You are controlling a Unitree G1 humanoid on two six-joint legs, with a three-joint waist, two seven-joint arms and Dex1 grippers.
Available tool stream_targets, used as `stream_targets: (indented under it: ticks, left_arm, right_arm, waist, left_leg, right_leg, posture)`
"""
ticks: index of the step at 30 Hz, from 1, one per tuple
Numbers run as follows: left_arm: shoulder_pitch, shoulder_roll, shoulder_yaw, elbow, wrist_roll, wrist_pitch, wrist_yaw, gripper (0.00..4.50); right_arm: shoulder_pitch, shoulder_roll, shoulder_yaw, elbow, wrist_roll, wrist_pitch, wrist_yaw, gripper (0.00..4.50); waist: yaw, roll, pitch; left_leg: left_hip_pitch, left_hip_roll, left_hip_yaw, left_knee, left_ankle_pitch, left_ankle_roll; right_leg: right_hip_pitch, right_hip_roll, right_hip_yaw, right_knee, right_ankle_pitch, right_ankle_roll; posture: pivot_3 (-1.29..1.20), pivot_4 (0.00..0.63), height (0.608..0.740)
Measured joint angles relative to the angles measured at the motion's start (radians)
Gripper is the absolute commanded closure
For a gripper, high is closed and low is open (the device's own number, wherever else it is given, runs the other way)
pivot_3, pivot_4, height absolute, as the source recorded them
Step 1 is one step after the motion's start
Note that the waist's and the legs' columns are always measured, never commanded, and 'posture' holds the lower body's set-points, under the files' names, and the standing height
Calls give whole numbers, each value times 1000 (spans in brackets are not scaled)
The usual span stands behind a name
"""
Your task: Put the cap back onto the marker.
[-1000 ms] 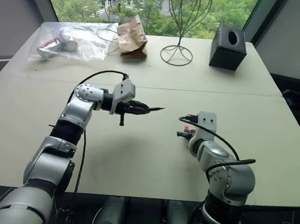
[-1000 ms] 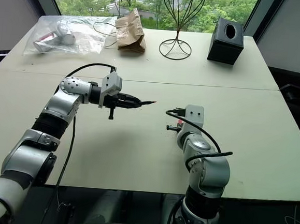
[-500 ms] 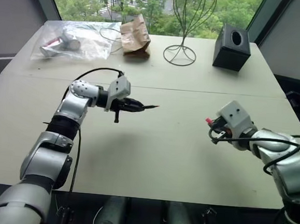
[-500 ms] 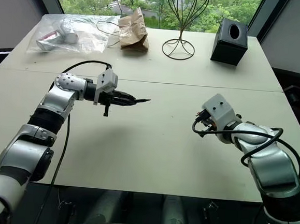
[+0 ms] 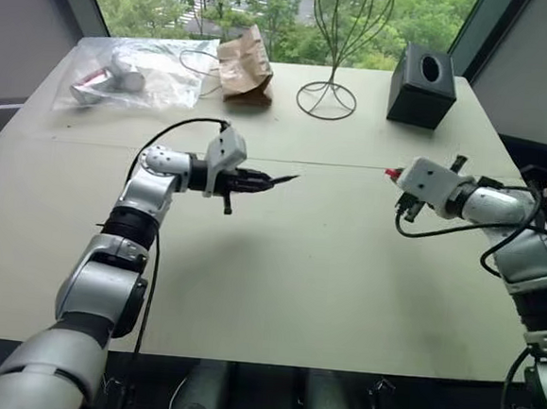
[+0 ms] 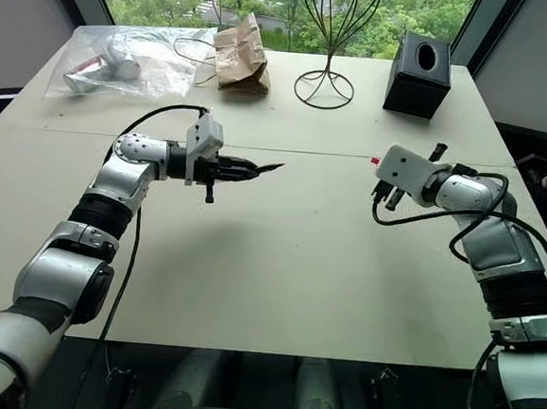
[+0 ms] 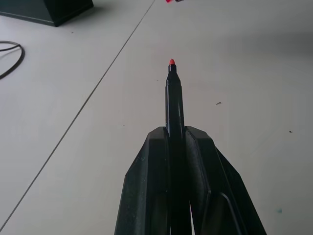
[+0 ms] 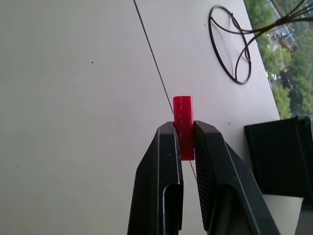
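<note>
Left gripper has its jaws clamped on the marker mid-frame above the worktop, tip aimed right, while the right gripper pinches the cap mid-right, well apart.

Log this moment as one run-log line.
left tool: shut on marker, tip toward right | right tool: shut on cap | parts apart, above table | cap not on
</note>
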Motion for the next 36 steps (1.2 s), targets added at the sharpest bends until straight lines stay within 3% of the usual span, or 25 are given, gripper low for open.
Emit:
stream_targets:
  ticks: [5, 10, 21, 36]
  left_arm:
    - [0, 0, -11, -5, 21, -25, 0, 4500]
    - [0, -1, -47, -5, 61, -94, -7, 4500]
    - [-5, -63, -59, 1, 66, -113, -12, 4500]
    - [-24, -70, -62, 20, 70, -114, -28, 4500]
  right_arm:
    - [-17, 20, 32, 41, -19, -189, 75, 4485]
    - [-17, 33, 32, 10, 1, -256, 131, 4485]
    - [17, 69, 26, -120, -6, -229, 127, 4485]
    - [61, 71, 25, -148, -31, -190, 118, 4485]
  waist:
    - [3, 0, 0]
    - [2, 0, 0]
    - [2, 0, 0]
    - [2, 0, 0]
  left_leg:
    - [0, -1, 0, 0, 0, 0]
    - [0, -1, -2, 1, 0, 0]
    - [0, -1, -2, 2, 0, 0]
    - [1, -1, -2, 2, 0, 0]
  right_leg:
    - [0, 0, 0, 0, 0, 0]
    - [0, 0, 0, 1, 0, 0]
    - [0, 0, 0, 2, 0, 0]
    - [0, 1, 1, 2, 0, 0]
  posture:
    - [0, 150, 740]
    - [0, 150, 740]
    - [0, 150, 740]
    - [0, 150, 740]
